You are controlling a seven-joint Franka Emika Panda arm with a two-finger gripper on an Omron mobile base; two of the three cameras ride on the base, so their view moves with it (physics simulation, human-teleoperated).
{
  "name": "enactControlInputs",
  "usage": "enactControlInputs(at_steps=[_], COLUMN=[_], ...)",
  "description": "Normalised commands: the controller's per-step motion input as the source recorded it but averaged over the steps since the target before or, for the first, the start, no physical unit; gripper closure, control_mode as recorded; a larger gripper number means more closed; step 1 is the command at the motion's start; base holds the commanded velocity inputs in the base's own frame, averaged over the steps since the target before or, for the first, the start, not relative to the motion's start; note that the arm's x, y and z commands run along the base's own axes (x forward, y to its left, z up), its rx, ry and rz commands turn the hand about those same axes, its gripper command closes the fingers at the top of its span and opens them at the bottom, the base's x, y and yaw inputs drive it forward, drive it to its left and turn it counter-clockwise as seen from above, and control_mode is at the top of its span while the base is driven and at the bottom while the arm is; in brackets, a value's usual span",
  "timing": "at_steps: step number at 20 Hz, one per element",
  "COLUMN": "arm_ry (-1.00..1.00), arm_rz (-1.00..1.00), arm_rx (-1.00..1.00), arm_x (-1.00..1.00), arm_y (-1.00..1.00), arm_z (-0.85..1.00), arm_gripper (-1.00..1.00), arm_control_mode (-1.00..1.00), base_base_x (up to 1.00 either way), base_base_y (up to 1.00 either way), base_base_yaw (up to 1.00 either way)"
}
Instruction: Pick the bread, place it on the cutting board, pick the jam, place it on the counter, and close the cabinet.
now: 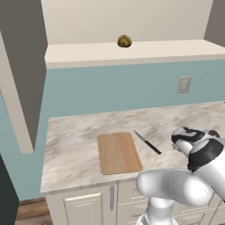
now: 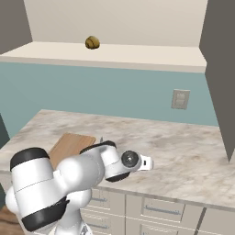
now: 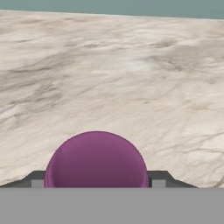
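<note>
The bread [image 1: 124, 41] [image 2: 92, 42], a small golden-brown bun, sits on the cream inner shelf of the cabinet [image 1: 79, 53], whose doors stand open. On the counter [image 1: 72, 132] lies the wooden cutting board [image 1: 118, 152] [image 2: 69, 146], bare. In the hand view the purple jam [image 3: 96, 159] sits between the two dark fingertips of my gripper [image 3: 97, 182], which is shut on it low over the marbled counter [image 3: 131, 65]. My arm's wrist [image 2: 131, 160] reaches out over the counter to the right of the board.
A black-handled knife [image 1: 147, 142] lies just right of the board. The open left cabinet door [image 1: 22, 66] and right door [image 2: 220, 69] jut out above the counter. A wall outlet [image 2: 180, 99] sits on the teal backsplash. Cream drawer fronts [image 2: 160, 209] run below.
</note>
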Motion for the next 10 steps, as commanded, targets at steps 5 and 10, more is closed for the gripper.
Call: enactControlInputs(at_steps=[5, 10], arm_ry=[0.00, 0.00], arm_rz=[0.00, 0.00], arm_rx=[0.00, 0.00], arm_x=[0.00, 0.00], arm_y=[0.00, 0.00], arm_z=[-0.01, 0.00], arm_gripper=[1.00, -1.00], arm_control_mode=[-1.00, -1.00], base_base_x=[0.00, 0.00], base_base_y=[0.00, 0.00], base_base_yaw=[0.00, 0.00])
